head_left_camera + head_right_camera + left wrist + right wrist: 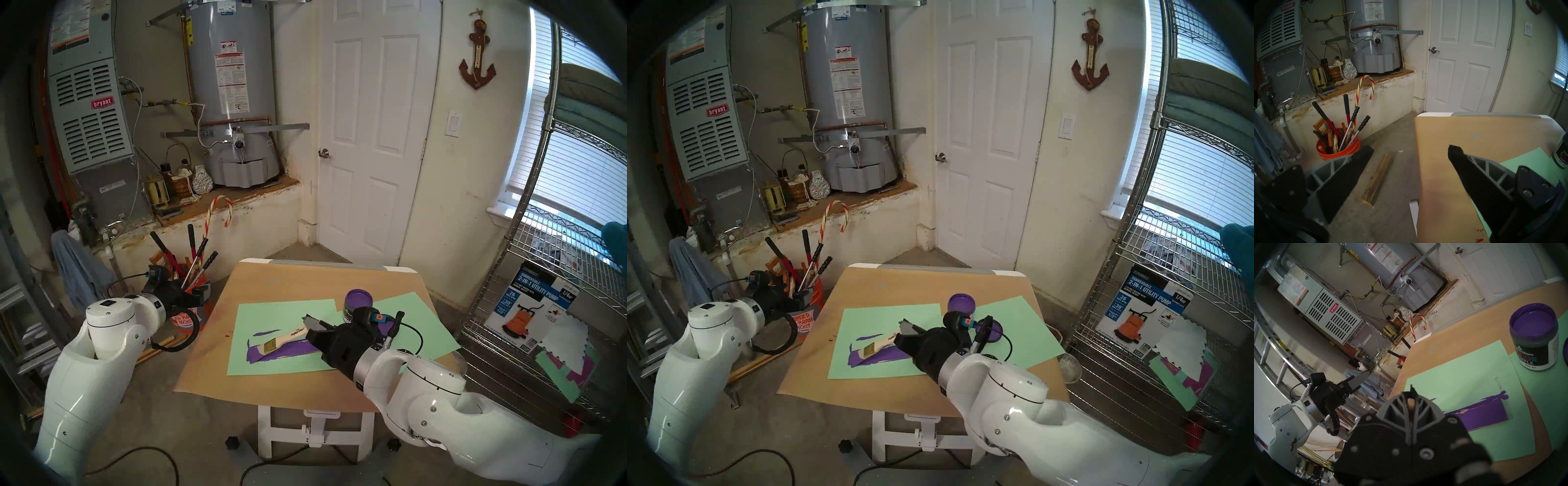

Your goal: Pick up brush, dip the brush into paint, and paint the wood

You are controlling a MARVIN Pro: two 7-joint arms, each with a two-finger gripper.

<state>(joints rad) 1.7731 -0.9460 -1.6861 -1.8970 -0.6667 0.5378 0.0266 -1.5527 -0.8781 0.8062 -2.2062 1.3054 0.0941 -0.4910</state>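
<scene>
The right gripper is seen clenched on the handle end of the small flat paintbrush with a pale wooden handle, black lettering and a brass-coloured ferrule; in the right wrist view a sliver of pale handle is glimpsed between the closed grey fingers. The brush is angled down and to the left from the claw, and its bristles are laid on the left end of the long narrow wooden panel, which is coated purple over most of what shows. The panel is laid flat on a mint-green paper sheet, directly below and ahead of the claw. The small round jar of purple paint with a dark green and white label is stood open behind the right wrist, apart from the brush, on the brown paper-covered table. A flat round lid coated purple is partly hidden beside the wrist. The left gripper is held off the table's left edge, jaws spread wide and empty, above the concrete floor, near an orange bucket of long-handled tools.
</scene>
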